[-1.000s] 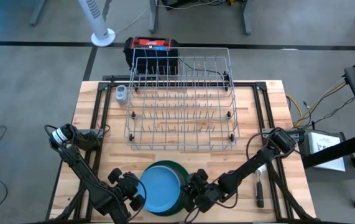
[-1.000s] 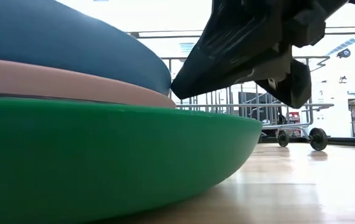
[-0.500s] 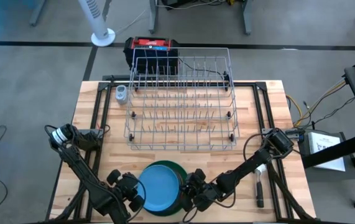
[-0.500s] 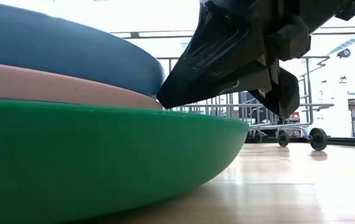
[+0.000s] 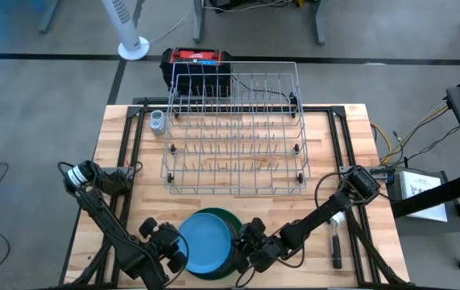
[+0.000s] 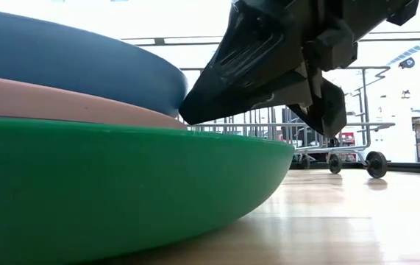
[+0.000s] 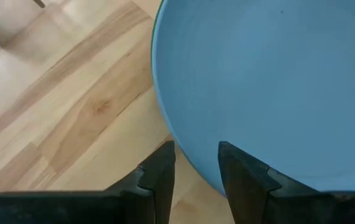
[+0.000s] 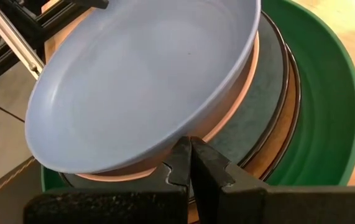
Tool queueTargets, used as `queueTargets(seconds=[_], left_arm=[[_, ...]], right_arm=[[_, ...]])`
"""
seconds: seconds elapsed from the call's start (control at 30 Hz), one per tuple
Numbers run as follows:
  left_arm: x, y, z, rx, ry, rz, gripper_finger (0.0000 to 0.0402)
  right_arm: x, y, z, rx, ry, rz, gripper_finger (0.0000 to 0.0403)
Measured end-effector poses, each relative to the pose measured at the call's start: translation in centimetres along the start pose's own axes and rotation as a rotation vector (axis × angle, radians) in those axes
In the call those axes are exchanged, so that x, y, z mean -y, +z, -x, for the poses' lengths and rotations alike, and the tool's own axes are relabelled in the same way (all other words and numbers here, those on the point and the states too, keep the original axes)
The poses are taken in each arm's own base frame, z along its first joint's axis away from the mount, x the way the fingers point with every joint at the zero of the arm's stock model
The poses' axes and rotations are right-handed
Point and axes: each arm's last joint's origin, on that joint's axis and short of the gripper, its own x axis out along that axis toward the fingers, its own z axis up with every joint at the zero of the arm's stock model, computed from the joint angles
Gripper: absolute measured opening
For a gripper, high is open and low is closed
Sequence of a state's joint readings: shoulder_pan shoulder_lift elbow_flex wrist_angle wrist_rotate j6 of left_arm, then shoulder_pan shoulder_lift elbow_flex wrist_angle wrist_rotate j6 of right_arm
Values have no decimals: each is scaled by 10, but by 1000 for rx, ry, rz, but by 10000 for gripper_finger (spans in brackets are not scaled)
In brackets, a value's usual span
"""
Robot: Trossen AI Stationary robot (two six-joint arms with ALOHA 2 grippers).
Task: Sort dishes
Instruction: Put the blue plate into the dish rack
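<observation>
At the bench's [image 5: 117, 145] near edge, the blue plate [image 5: 205, 243] tops a stack nested in the green plate [image 5: 231, 219]. The left hand [image 7: 196, 158], fingers slightly parted, straddles its rim without gripping. The right hand [image 8: 190, 155], fingers pressed together and empty, noses beneath the opposite rim. Lower plates are mostly hidden.

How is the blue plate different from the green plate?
The blue plate is light blue and lies on top of the stack; the green plate is dark green and lies at the bottom, on the table. The green plate looks wider, its rim showing round the others. The blue plate sits tilted, while the green plate lies flat. Both are round and in the same pile.
</observation>
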State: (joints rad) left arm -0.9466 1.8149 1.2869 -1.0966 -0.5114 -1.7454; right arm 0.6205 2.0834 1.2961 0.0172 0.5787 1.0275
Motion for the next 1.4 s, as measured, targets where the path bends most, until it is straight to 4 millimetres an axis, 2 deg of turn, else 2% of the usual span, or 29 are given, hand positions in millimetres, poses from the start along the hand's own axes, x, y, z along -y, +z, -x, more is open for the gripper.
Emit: queueTargets(seconds=[0.57, 1.0, 1.4], left_arm=[[-4, 16, -8, 12, 80, 13, 114], [-8, 18, -9, 18, 118, 4, 114], [-2, 18, -20, 14, 122, -33, 114]], right_arm=[[-1, 3, -1, 33, 4, 34, 0], [-1, 3, -1, 33, 2, 41, 0], [1, 6, -3, 38, -5, 63, 0]])
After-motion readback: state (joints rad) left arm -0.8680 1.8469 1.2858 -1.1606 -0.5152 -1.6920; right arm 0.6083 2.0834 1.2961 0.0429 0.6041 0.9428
